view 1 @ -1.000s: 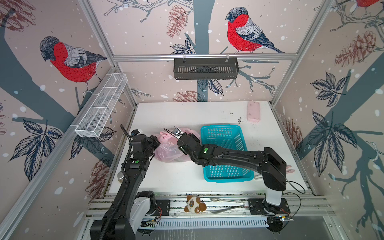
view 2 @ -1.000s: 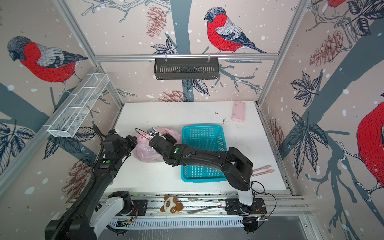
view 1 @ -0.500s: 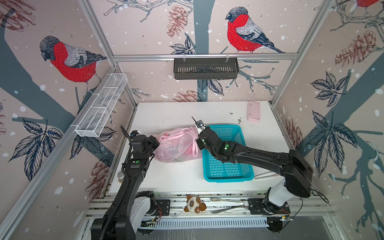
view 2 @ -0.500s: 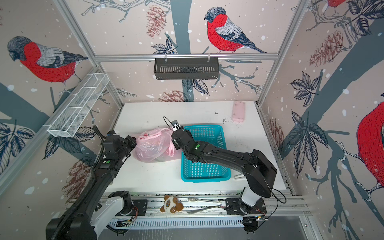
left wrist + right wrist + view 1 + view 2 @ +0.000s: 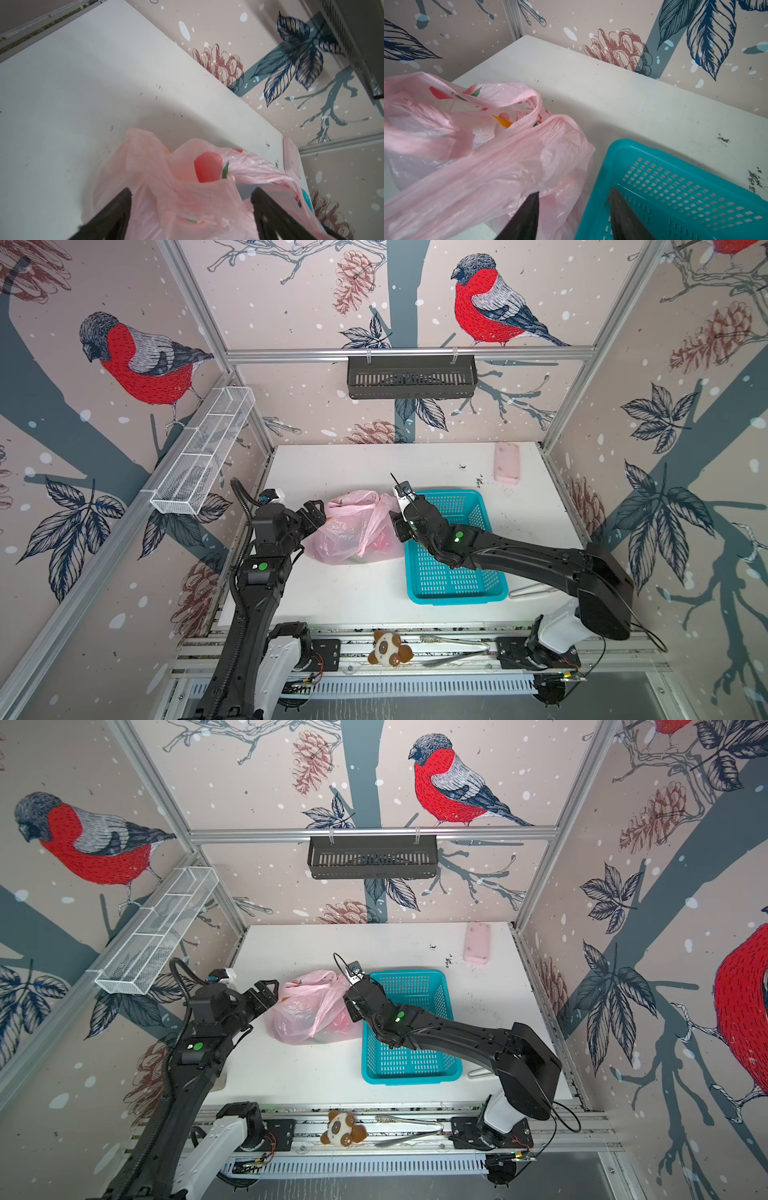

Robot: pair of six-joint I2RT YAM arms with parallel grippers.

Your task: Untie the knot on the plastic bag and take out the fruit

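Note:
The pale-pink plastic bag (image 5: 353, 531) (image 5: 307, 1011) lies slumped on the white table (image 5: 353, 464) between both arms. Its loop handles (image 5: 529, 104) lie loose and apart; the knot is not in view. The fruit shows only as a dim reddish mass (image 5: 380, 545) through the plastic. My left gripper (image 5: 318, 512) (image 5: 191, 191) is open wide against the bag's left side, with plastic (image 5: 187, 207) bulging between the fingers and nothing pinched. My right gripper (image 5: 397, 526) (image 5: 574, 191) is open at the bag's right side, over the left rim of the teal basket (image 5: 675, 158).
The teal basket (image 5: 457, 598) stands right of the bag, holding nothing. A pink block (image 5: 507, 462) lies at the back right. A black wall basket (image 5: 411, 377) and a white wire rack (image 5: 203, 452) hang on the walls. A plush toy (image 5: 388, 649) and tongs (image 5: 453, 649) lie on the front rail.
Both grippers were shut on the bag close together. The right one pulled away to the basket's edge, the handles came apart, and both grippers have now opened and let go of the bag.

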